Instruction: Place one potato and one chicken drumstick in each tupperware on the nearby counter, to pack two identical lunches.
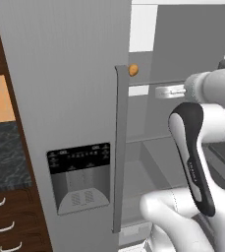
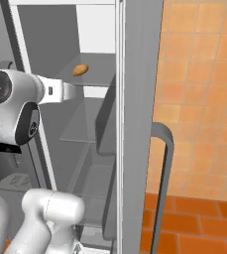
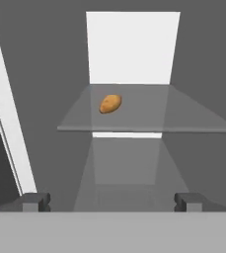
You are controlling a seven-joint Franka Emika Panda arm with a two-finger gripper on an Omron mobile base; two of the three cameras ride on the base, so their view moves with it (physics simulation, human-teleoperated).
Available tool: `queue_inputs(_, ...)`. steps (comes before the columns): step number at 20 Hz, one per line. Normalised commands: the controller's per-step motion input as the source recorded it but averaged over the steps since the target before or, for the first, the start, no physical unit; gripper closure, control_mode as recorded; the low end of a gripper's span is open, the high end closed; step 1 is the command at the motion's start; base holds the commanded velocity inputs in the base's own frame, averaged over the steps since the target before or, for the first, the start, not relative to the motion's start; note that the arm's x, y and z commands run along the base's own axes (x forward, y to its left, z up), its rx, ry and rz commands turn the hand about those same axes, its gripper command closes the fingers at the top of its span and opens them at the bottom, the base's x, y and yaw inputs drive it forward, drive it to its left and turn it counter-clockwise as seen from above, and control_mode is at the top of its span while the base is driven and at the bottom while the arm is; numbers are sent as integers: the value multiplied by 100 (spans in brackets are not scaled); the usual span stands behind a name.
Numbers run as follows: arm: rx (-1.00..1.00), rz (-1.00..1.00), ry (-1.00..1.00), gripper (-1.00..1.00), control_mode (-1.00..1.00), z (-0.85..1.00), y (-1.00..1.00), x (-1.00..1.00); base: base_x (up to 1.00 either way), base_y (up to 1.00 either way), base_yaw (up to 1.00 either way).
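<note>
Potato [image 3: 110, 104] lies alone on fridge shelf [image 3: 183, 118]; gripper [image 3: 112, 201] spread wide, holding nothing.

Flat, even rendered light; no strong cast shadows, no glare. Fridge [image 3: 45, 74] interior dim grey apart from a bright white back panel [image 3: 132, 47]. Glass shelf [image 3: 183, 116] semi-transparent, faint. Edges slightly soft and blocky; no lens distortion, nothing out of focus.

fridge door [image 1: 70, 98] looks like smooth matt grey metal, shelf [image 3: 149, 116] is see-through glass (or clear plastic). potato [image 3: 110, 104] has a dull orange skin. counter [image 1: 3, 157] is dark marbled stone, drawers [image 1: 6, 221] wood.
</note>
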Motion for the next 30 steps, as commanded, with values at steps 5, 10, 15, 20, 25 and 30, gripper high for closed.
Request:
queue_inputs(5,3,2,-8,-100,-100,16,-21,16,0,0,0)
queue_inputs(10,13,-1,1,-100,-100,6,-8,45,0,0,0)
queue_inputs(15,7,-17,10,-100,-100,11,12,36,0,0,0)
queue_inputs(20,16,-8,14,-100,-100,0,-5,49,0,0,0)
queue_inputs(25,3,12,0,-100,-100,-2,-12,33,0,0,0)
queue_inputs(30,3,14,2,-100,-100,-20,-2,35,0,0,0)
